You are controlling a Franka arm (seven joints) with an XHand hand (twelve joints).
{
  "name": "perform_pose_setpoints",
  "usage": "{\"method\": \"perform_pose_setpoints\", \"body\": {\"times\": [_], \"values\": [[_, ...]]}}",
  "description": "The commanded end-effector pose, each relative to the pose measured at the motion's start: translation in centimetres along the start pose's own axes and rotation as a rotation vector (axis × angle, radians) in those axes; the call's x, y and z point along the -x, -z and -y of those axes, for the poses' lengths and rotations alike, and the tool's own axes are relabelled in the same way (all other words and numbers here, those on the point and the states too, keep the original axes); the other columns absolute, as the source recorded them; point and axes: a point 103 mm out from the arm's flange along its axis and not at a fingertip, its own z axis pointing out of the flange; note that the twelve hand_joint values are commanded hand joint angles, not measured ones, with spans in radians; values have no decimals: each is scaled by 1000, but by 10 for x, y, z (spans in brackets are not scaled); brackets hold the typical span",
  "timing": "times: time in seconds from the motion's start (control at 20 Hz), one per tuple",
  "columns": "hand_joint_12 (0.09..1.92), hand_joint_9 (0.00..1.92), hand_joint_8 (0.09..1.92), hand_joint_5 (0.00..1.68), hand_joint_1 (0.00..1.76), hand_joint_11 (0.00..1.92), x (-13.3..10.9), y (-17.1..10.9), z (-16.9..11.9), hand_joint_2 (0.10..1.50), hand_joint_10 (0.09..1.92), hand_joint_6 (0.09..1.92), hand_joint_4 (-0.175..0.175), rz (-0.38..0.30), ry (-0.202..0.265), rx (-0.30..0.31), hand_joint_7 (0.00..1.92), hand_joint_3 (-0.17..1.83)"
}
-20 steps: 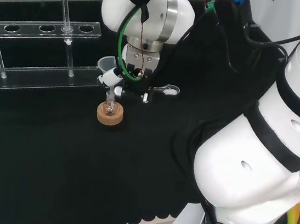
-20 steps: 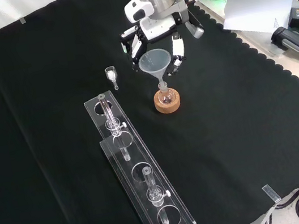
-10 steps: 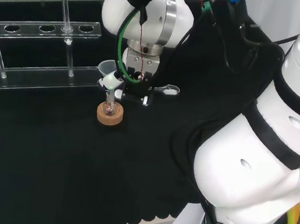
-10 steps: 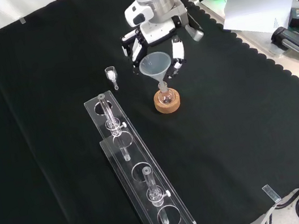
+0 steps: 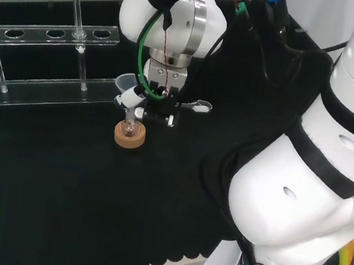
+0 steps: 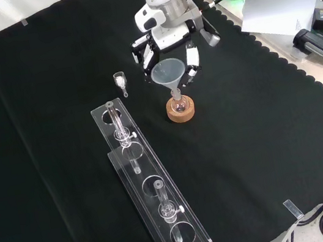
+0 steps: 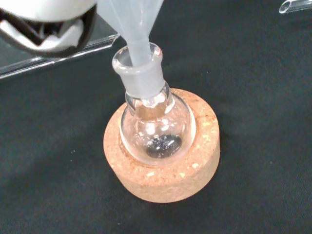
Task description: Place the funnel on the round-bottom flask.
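Sitting in its cork ring (image 7: 163, 168) on the black counter (image 6: 264, 141) is the round-bottom flask (image 7: 156, 126), and the wrist view gives us the close look: the funnel (image 7: 134, 29) has its stem down inside the flask's neck, tip past the rim. The flask bulb shows a dark patch at its bottom, though whether that is anything more than the cloth seen through glass, I cannot tell.

Over in the front view the funnel's wide cone (image 6: 169, 72) stands upright above the flask (image 6: 177, 101), and the hand (image 6: 163, 37) is right behind it, fingers (image 6: 191, 60) curled around the cone's rim on both sides, so it is gripping the funnel. The head view shows the same spot from behind the arm: the hand (image 5: 159, 94) above the cork ring (image 5: 129, 137), with most of the funnel cone (image 5: 125, 81) tucked behind the fingers.

The front view also brings in what the wrist view does not show whole: a clear rack (image 6: 154, 190) lying long across the cloth with tubes (image 6: 163, 202) standing in it, and a small clear piece (image 6: 120, 80) on the cloth just left of the hand. What that piece is, too small to say. In the head view the rack (image 5: 40, 82) runs off the left edge.
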Motion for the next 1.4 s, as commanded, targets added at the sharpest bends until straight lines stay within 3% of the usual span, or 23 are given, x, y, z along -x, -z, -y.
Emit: {"method": "perform_pose_setpoints", "body": {"times": [0.05, 0.75, 1.4], "values": [[1266, 827, 585, 882, 900, 0, 1, -2, 0, 489, 337, 612, 85, 3, -4, -7, 1131, 916], [1263, 827, 584, 868, 896, 0, 2, -6, 1, 484, 332, 609, 83, 0, -7, -23, 1132, 915], [1246, 815, 556, 750, 814, 0, 2, -6, 2, 454, 319, 614, 52, 7, -7, -30, 1069, 828]]}}
